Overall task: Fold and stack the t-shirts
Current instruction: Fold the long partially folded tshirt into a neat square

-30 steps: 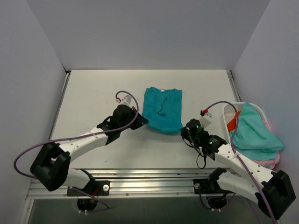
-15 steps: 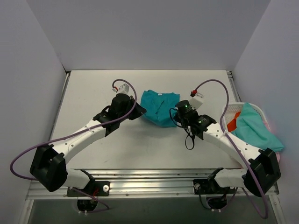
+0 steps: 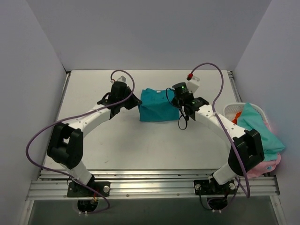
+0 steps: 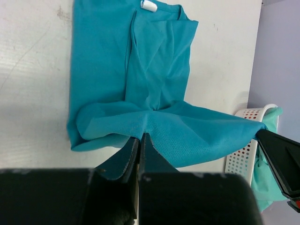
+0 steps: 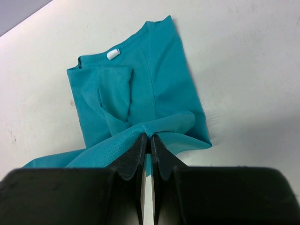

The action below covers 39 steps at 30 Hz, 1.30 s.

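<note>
You are mid-fold on the deep teal t-shirt (image 3: pixel 154 108), which lies at the far middle of the counter (image 3: pixel 140 145). Your left claw (image 4: pixel 139 137) and right claw (image 5: pixel 150 137) are each pinched tight on its lower edge, held above the shirt's body. Next, I judge, carry that edge to the neck, lay it flat and release.

No text, brand or number is legible; the white neck tag (image 4: pixel 149 5) on the teal t-shirt (image 4: pixel 108 70) shows no readable print.
</note>
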{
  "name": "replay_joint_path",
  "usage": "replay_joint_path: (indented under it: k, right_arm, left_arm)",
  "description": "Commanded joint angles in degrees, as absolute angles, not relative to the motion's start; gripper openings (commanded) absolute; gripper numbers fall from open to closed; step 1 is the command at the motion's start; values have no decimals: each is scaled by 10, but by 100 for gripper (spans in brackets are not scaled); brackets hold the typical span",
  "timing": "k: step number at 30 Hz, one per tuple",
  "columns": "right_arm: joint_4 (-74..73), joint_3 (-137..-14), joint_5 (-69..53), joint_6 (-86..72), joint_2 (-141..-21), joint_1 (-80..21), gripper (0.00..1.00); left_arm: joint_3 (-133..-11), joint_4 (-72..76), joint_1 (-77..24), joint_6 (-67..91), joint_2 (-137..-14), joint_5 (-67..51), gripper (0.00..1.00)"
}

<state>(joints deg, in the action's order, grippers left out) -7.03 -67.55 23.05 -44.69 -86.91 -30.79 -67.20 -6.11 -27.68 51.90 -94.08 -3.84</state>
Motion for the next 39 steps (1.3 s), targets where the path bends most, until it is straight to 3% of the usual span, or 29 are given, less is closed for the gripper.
replay_joint_path:
  k: [1,14,17,19,20,21,22,23,24,25,27,32,36,39]
  right_arm:
    - [-68,-709,219,-425,-886,-283,0]
    - [-20,-794,165,-406,-1026,-222,0]
    - [-39,-902,160,-391,-1133,-192,0]
    - [-74,-1048,154,-382,-1247,-166,0]
    - [-83,-1107,137,-378,-1292,-157,10]
    - [-97,-1173,95,-371,-1376,-136,32]
    - [-142,-1300,82,-369,-1409,-128,56]
    - [-159,-1348,82,-367,-1434,-123,82]
    - [-176,-1382,108,-378,-1454,-118,89]
    - [-197,-1394,113,-387,-1447,-115,90]
    - [-161,-1335,145,-412,-1372,-116,91]
    - [-39,-1046,211,-424,-1176,-133,91]
    - [-29,-956,232,-420,-1060,-141,91]
    - [-20,-895,230,-416,-1009,-145,90]
  left_arm:
    - [-731,-25,-256,503,-979,-94,4]
    - [-861,1,-215,483,-1105,-151,4]
    - [-956,-23,-193,466,-1182,-169,11]
    - [-1110,-55,-179,438,-1291,-196,18]
    - [-1180,-108,-162,435,-1337,-215,25]
    - [-1255,-135,-154,436,-1433,-256,55]
    - [-1422,-173,-147,439,-1480,-269,65]
    - [-1500,-234,-132,445,-1524,-279,74]
    - [-1565,-247,-127,454,-1581,-289,94]
    - [-1637,-236,-120,466,-1597,-323,94]
    - [-1623,-191,-99,500,-1575,-358,94]
    - [-1339,-39,-78,488,-1379,-357,94]
    - [-1239,-98,-84,455,-1276,-306,94]
    - [-1092,-46,-100,472,-1198,-263,94]
